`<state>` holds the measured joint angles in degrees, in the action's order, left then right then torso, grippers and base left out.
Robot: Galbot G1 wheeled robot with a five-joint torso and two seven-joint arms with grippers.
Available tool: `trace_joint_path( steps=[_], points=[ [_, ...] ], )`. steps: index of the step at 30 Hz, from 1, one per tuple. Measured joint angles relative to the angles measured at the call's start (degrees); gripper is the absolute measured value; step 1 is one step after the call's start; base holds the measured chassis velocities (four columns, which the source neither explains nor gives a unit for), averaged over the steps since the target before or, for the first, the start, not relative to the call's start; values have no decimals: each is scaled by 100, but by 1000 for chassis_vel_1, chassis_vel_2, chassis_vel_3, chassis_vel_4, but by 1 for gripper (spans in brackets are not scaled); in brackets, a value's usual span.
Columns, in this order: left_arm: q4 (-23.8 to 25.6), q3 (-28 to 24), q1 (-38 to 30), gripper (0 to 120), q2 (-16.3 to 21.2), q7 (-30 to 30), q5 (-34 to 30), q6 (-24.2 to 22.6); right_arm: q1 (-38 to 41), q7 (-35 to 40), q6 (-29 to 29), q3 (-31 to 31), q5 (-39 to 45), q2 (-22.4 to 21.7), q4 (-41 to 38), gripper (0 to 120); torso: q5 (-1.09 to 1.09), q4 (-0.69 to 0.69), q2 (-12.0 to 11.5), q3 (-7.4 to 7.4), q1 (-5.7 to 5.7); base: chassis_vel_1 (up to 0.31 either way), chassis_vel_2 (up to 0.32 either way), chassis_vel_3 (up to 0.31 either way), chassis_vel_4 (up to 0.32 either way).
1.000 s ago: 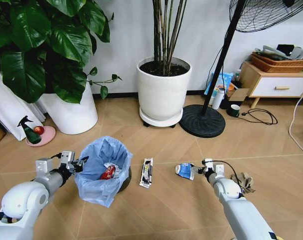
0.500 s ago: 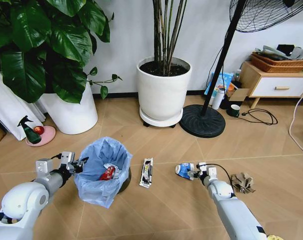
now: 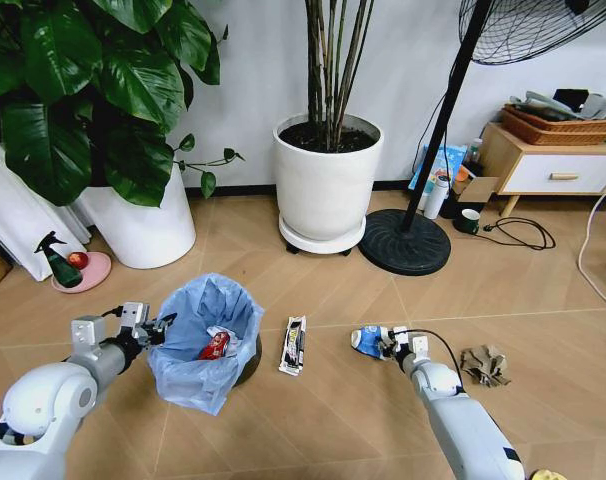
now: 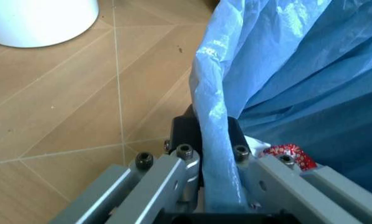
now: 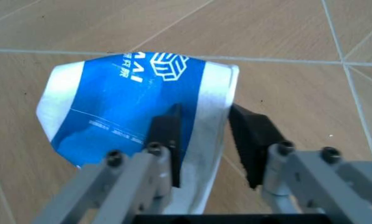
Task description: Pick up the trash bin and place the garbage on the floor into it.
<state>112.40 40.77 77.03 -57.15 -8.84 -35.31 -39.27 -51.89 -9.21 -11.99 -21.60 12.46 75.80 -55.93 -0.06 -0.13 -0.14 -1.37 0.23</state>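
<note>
The trash bin, dark with a light blue bag, leans on the floor. My left gripper is shut on its bag-covered rim. A crushed red can lies inside the bin with white paper. To the right, my right gripper is closing at floor level. Its fingers straddle the edge of a blue and white wrapper, also seen from the head as the blue wrapper. A black-white wrapper lies between bin and right gripper. Crumpled brown paper lies farther right.
Two big white plant pots stand behind, with a fan's round black base to their right. A green spray bottle sits at the far left. A wooden cabinet and a black cable are at the right.
My right gripper has moved down and a little left to the blue wrapper and now straddles its edge. The left gripper and the bin have not moved.
</note>
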Motion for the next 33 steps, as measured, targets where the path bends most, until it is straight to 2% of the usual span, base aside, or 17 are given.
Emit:
trace_joint_path(
  steps=[1, 3, 6, 7, 17, 26, 33],
  points=[
    [-1, 0, 0, 0, 2, 0, -1, 0, 10, -3, 6, -3, -7, 8, 22, 18, 0, 0, 0, 0, 0, 0, 0, 0, 0],
    [-1, 0, -1, 0, 4, -1, -1, 0, 19, -6, 14, -4, -13, 15, 42, 16, 0, 0, 0, 0, 0, 0, 0, 0, 0],
    [-4, 0, -4, 0, 29, -2, -10, 1, 43, -15, 59, -17, -50, 50, 110, 1, 0, 0, 0, 0, 0, 0, 0, 0, 0],
    [-5, 0, -5, 0, 37, -2, -19, 1, 42, -16, 68, -19, -51, 53, 112, 0, 0, 0, 0, 0, 0, 0, 0, 0, 0],
    [-8, 3, -16, 0, 54, 9, -53, 0, -74, 6, 102, -40, -32, 12, -129, 0, 3, 0, 0, -1, 0, 0, 0, 0, 0],
    [-78, -86, -81, 0, 55, 22, -57, 0, -92, -15, -15, 115, 289, -242, -1110, 0, 1, 0, 0, -1, 0, 0, 0, 0, 0],
    [-165, -177, -168, 0, 97, 30, -64, -2, 238, -27, -244, 791, 1017, -396, -2373, 0, -1, 2, 0, 0, 0, 0, 0, 0, 0]
  ],
)
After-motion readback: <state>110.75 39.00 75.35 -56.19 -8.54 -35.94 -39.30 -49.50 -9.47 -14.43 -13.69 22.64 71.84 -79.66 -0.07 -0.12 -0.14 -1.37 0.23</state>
